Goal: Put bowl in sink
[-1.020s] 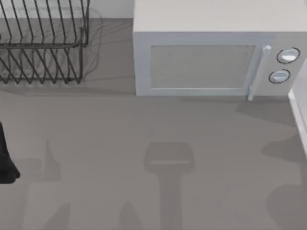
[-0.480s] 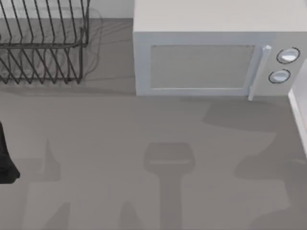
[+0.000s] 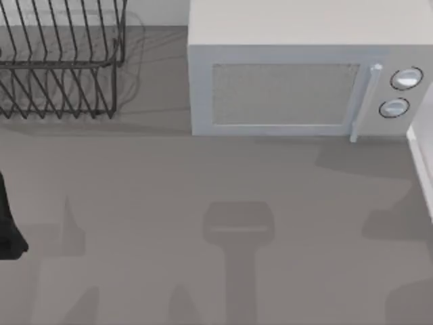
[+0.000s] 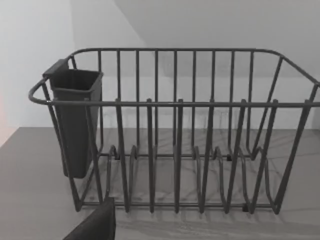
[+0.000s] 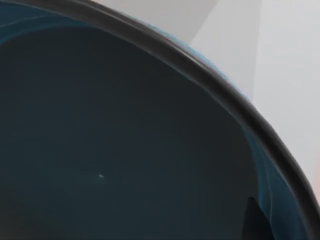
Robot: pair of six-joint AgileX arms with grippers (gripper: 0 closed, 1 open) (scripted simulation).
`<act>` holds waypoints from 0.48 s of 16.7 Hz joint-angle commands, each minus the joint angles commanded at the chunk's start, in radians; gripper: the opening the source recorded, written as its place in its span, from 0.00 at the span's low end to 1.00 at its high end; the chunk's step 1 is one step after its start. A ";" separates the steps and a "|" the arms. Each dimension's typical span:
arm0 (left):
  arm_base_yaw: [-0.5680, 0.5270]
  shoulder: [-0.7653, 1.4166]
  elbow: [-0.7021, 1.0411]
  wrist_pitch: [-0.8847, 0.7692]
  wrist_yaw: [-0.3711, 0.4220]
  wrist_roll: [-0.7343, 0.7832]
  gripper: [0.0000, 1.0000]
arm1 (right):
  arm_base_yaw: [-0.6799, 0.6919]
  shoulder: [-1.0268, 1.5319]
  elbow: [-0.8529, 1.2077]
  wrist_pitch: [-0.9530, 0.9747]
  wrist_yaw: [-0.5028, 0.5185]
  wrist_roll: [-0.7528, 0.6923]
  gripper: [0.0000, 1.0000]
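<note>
The right wrist view looks at close range into the bowl [image 5: 115, 150]: a dark blue-teal inside, with a dark rim curving across the picture and pale wall beyond it. A small dark wedge at the bowl's inner edge could be part of a finger, but whether the right gripper's jaws grip the rim, or how far apart they stand, cannot be told. All that is sure is that the bowl sits right in front of the right arm's wrist camera; its place over the table cannot be told.

The left arm [image 3: 8, 227] is a dark shape parked at the left edge of the table in the top view. In the left wrist view a dark slab [image 4: 95, 225] juts up at the lower edge, probably part of the left gripper, though how its jaws stand cannot be told. Straight ahead of that gripper, well apart from it, stands a dark wire dish rack [image 4: 175, 135] with upright bars, and a dark cutlery holder [image 4: 75, 120] hangs on one end of it.

Farther out, the top view shows the dish rack [image 3: 61, 61] at the back left of the grey table [image 3: 169, 176], and a white microwave [image 3: 298, 74] just beside it to the right, door shut, with a handle [image 3: 362, 101] and two round knobs [image 3: 399, 91] at its right end. Part of a white object [image 3: 423, 169] shows at the table's right edge. Soft shadows fall across the tabletop in front of the microwave.
</note>
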 joint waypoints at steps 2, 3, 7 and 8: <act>0.000 0.000 0.000 0.000 0.000 0.000 1.00 | -0.004 0.120 -0.016 0.138 0.001 -0.002 0.00; 0.000 0.000 0.000 0.000 0.000 0.000 1.00 | -0.005 0.184 -0.025 0.216 0.001 -0.003 0.00; 0.000 0.000 0.000 0.000 0.000 0.000 1.00 | -0.003 0.417 -0.066 0.506 0.004 -0.007 0.00; 0.000 0.000 0.000 0.000 0.000 0.000 1.00 | -0.002 0.461 -0.074 0.558 0.005 -0.007 0.00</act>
